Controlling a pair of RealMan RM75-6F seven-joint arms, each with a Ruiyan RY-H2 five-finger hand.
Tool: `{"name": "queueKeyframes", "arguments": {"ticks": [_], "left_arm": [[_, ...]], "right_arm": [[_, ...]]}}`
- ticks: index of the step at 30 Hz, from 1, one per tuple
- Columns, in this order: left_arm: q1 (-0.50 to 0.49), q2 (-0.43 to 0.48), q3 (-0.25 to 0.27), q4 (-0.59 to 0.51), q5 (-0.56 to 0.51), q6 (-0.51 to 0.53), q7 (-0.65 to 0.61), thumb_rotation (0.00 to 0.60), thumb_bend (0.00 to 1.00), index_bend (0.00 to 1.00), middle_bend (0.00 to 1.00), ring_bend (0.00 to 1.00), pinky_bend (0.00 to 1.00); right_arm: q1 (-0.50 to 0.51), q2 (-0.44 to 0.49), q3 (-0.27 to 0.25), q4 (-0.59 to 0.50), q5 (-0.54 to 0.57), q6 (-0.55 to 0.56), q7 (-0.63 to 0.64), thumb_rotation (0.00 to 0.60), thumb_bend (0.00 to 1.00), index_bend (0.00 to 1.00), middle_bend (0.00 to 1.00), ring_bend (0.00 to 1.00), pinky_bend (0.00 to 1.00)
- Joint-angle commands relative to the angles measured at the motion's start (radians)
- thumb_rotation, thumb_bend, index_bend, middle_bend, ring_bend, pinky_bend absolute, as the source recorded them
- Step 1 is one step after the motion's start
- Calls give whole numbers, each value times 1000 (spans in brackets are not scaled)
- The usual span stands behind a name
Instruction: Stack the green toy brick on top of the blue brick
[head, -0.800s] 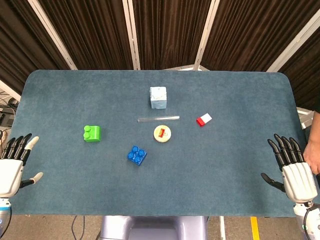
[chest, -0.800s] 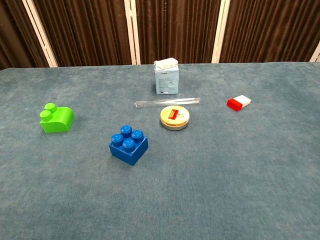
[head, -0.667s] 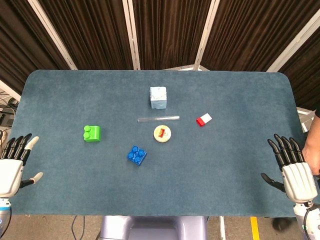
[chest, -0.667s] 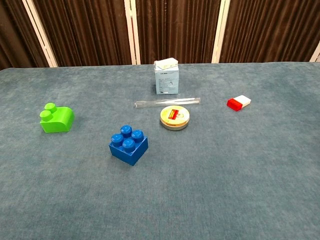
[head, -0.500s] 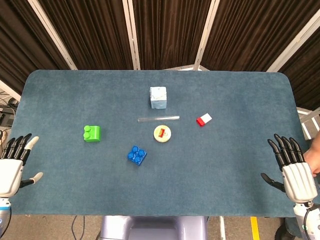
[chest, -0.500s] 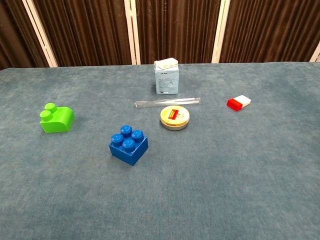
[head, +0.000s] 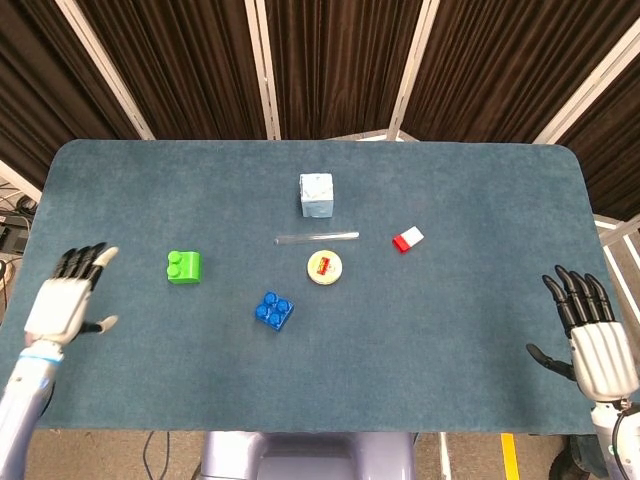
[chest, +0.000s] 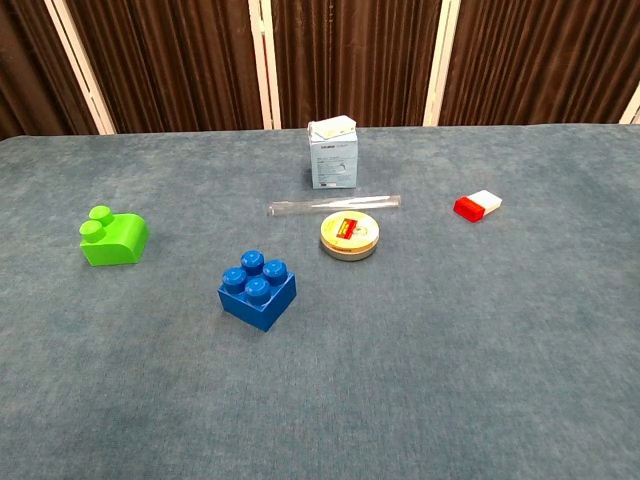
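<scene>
Blue felt table (head: 450, 380): green brick (head: 184, 267) sat apart from blue brick (head: 273, 311); left hand (head: 62, 303) and right hand (head: 596, 345) both splayed, empty.

The head view looks steeply down on the whole tabletop (head: 480, 200); the chest view faces low across its middle, nearer.

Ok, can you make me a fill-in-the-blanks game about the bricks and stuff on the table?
1. The brick nearest the left hand is ____.
2. The blue brick has ____ studs on top.
3. The clear tube lies between the round tin and the pale ____.
4. Both hands hold ____.

Missing words: green; four; box; nothing
</scene>
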Motion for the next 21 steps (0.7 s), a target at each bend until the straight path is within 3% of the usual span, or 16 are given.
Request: {"name": "queueKeyframes", "arguments": {"ticks": [1, 6, 10, 18, 21], "left_arm": [[-144, -132, -68, 168, -112, -172, 24, 600, 0, 0, 0, 0, 0], [-228, -235, -75, 300, -135, -252, 51, 600, 110, 46, 21, 15, 12], [-270, -288, -75, 372, -163, -296, 90, 600, 152, 106, 138, 129, 138], [-315, -354, -58, 471, -205, -363, 122, 600, 155, 144, 202, 189, 194], [-326, -370, -54, 495, -204, -371, 102, 600, 156, 196, 278, 258, 255]], "right_arm": [[4, 0, 5, 7, 21, -19, 14, 600, 0, 13, 0, 0, 0], [7, 0, 15, 21, 46, -33, 26, 600, 0, 13, 0, 0, 0], [5, -2, 21, 29, 66, -40, 22, 600, 0, 13, 0, 0, 0], [10, -11, 26, 48, 89, -63, 19, 600, 0, 13, 0, 0, 0], [12, -14, 27, 52, 91, -69, 18, 600, 0, 13, 0, 0, 0]]}}
